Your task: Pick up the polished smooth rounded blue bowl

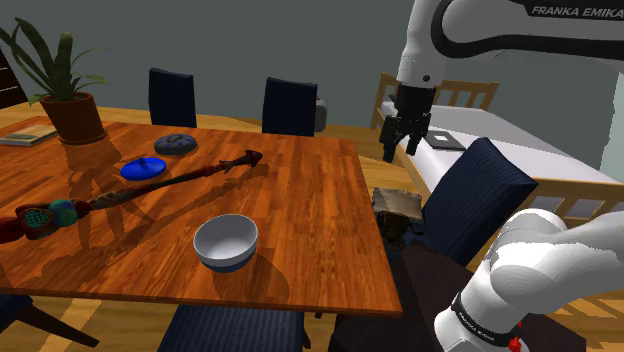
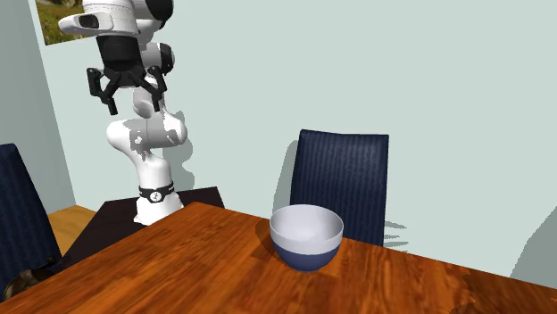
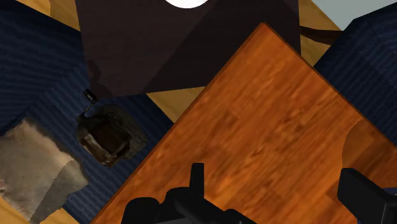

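The gripper (image 1: 402,150) hangs vertically, its two black fingers (image 3: 197,181) pointing straight down and standing well apart, with the jaws open. Directly above the fingers, the white wrist (image 1: 432,45) turns through a right angle into a horizontal forearm (image 1: 560,30). Lower than the fingers and off to one side, the lower links (image 1: 520,265) curve upward from the base.

Arm (image 1: 530,265): glossy white rounded shells w/ dark grey joints. Upper link has pale "FRANKA EMIKA" lettering (image 1: 575,10) on a dark strip. Base end wears a black band (image 1: 478,322) w/ small white text, red dot (image 1: 515,345) just below. Gripper (image 1: 405,150) all black, w/ two slim blocky fingers (image 3: 197,181).
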Controlling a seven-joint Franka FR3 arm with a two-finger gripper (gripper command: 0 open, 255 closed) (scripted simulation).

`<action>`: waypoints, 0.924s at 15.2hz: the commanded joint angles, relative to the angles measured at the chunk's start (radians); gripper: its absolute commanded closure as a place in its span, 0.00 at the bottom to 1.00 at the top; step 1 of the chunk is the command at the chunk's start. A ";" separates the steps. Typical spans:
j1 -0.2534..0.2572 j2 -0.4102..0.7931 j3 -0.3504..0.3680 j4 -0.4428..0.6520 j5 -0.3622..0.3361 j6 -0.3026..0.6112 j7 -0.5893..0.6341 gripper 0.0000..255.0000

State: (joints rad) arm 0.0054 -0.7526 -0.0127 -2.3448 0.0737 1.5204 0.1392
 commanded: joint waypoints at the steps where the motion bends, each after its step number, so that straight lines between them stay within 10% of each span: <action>1: 0.000 0.000 0.000 0.000 0.000 0.000 0.000 0.00; 14: 0.064 0.337 0.168 0.018 0.099 0.351 0.162 0.00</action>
State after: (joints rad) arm 0.0661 -0.4468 0.1448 -2.3346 0.1697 1.8442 0.2910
